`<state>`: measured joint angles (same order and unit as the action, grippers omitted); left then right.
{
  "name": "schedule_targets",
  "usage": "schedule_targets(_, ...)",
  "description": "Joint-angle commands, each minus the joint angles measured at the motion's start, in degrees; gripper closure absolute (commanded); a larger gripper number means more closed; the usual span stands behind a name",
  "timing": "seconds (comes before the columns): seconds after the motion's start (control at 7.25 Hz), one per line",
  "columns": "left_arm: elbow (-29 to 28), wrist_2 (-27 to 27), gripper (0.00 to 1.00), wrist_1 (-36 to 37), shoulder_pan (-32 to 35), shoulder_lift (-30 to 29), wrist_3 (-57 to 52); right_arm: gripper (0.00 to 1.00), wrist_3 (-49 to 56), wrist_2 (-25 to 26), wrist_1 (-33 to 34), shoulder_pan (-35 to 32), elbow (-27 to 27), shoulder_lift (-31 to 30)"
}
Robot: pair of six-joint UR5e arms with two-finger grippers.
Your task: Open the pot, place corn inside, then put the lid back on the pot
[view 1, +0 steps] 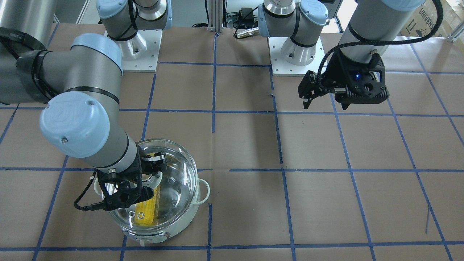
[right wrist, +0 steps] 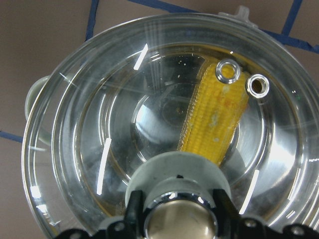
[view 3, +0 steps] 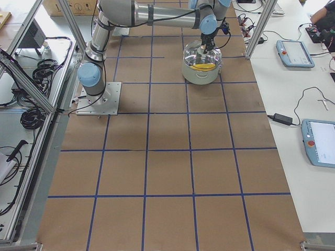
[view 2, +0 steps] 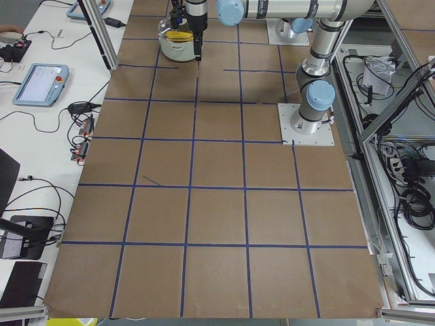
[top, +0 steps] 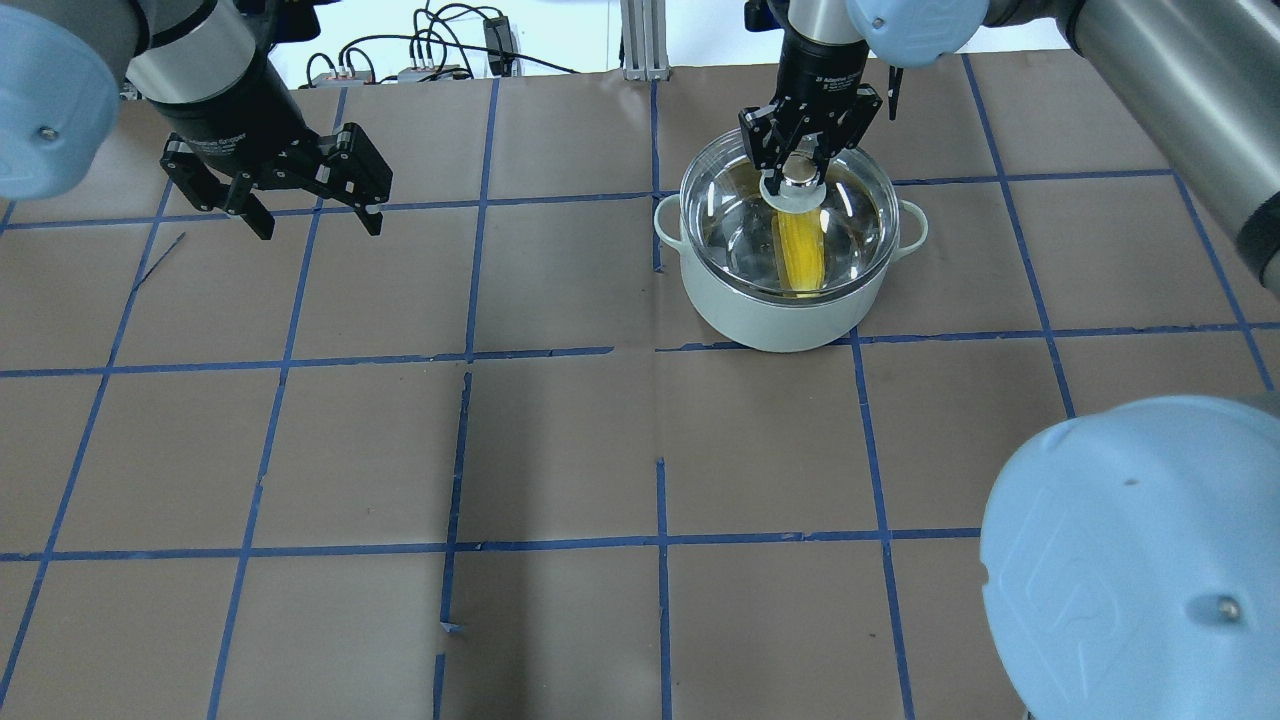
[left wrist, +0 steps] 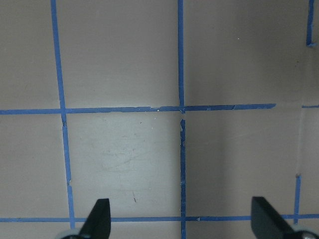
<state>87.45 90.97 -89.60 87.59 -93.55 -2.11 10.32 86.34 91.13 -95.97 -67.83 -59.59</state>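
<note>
Corn (top: pixel 802 250) down inside the pot (top: pixel 780 320), lying flat on the steel floor, plain to see through the glass lid (top: pixel 735 215) over it; seated or a shade above the rim, hard to say from here. Right gripper (top: pixel 797 172) has its jaws pinched on the lid's knob. Left gripper (top: pixel 320 222) hangs well apart over the table (top: pixel 560 450), jaws spread wide

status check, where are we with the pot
Right hand closed on the lid knob. Lid over pot, corn inside; fully seated or not, cannot tell. Left hand open, empty, well clear of the pot.
</note>
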Motion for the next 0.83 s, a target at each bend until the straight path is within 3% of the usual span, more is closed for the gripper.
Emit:
schedule_targets(0.0,0.4,-0.2,0.00,0.0,0.2,0.0,0.3,0.64,0.2,0.1,0.0,0.0,-0.1,0.3)
schedule_targets(0.69,0.6,-0.1,0.00,0.0,0.2,0.0,0.3,0.64,0.8,0.2,0.1,0.1,0.4,1.1)
